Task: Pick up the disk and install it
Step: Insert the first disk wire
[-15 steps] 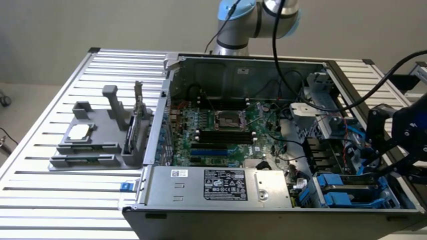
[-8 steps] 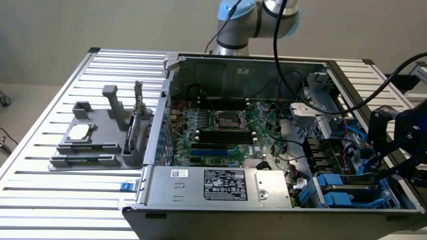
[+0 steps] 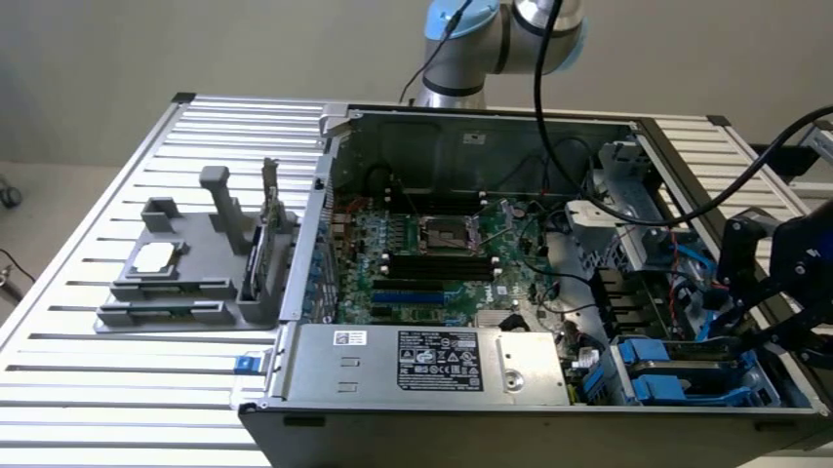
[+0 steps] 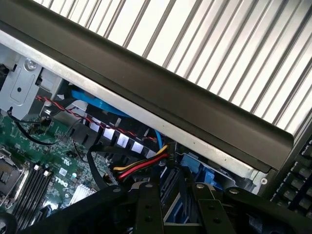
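one relation matters here: the gripper is at the disk [image 4: 178, 215], and the drive bay [image 4: 207, 176] with its blue plastic lies straight ahead of it. in the wrist view a slim slab with a blue edge stands edge-on between the two dark fingers [image 4: 146, 209], though any contact itself is hard to make out. whether the gripper is closed on the disk therefore stays open. the slab's long axis appears to run along the fingers, out from the wrist toward the bay. the bay lies just past the red and yellow cables [image 4: 141, 168] and beside the dark case wall [image 4: 161, 97]. in the exterior view the gripper [image 3: 748, 317] hangs over the corner of the open computer case [image 3: 319, 195] at the exterior view's right. it is just above the drive bay [image 3: 657, 369], which sits beside the power supply box [image 3: 430, 361]. the motherboard [image 3: 430, 244] lies apart, toward the exterior view's left. from this it can't be told whether the disk is gripped or lifted yet.
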Robot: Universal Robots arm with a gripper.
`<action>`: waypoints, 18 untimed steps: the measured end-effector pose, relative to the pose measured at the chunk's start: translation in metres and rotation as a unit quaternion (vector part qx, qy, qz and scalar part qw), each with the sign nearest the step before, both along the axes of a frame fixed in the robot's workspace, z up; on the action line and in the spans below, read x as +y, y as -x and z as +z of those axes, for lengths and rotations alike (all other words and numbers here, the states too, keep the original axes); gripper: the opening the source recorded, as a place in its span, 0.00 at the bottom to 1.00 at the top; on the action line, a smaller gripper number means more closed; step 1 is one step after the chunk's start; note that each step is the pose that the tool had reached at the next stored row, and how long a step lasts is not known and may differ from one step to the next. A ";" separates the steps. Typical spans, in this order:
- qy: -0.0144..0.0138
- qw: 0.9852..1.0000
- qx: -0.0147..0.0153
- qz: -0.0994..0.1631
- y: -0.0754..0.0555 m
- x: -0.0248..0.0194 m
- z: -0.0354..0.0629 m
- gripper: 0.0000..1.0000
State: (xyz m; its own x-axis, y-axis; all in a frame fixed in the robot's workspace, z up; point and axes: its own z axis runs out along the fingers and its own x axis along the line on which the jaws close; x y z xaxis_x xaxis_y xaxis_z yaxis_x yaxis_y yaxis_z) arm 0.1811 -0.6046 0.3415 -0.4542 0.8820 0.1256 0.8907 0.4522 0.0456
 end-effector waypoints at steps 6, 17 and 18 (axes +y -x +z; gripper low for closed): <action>-0.009 1.000 0.000 -0.001 0.000 0.0000 -0.0030 0.30; -0.019 1.000 0.000 -0.001 0.000 0.0003 -0.0061 0.30; -0.020 1.000 0.000 -0.001 0.000 0.0003 -0.0061 0.30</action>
State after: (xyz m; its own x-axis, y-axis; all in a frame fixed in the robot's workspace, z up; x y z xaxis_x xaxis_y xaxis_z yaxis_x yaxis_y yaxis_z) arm 0.1811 -0.6043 0.3354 -0.4519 0.8776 0.1600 0.8919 0.4477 0.0632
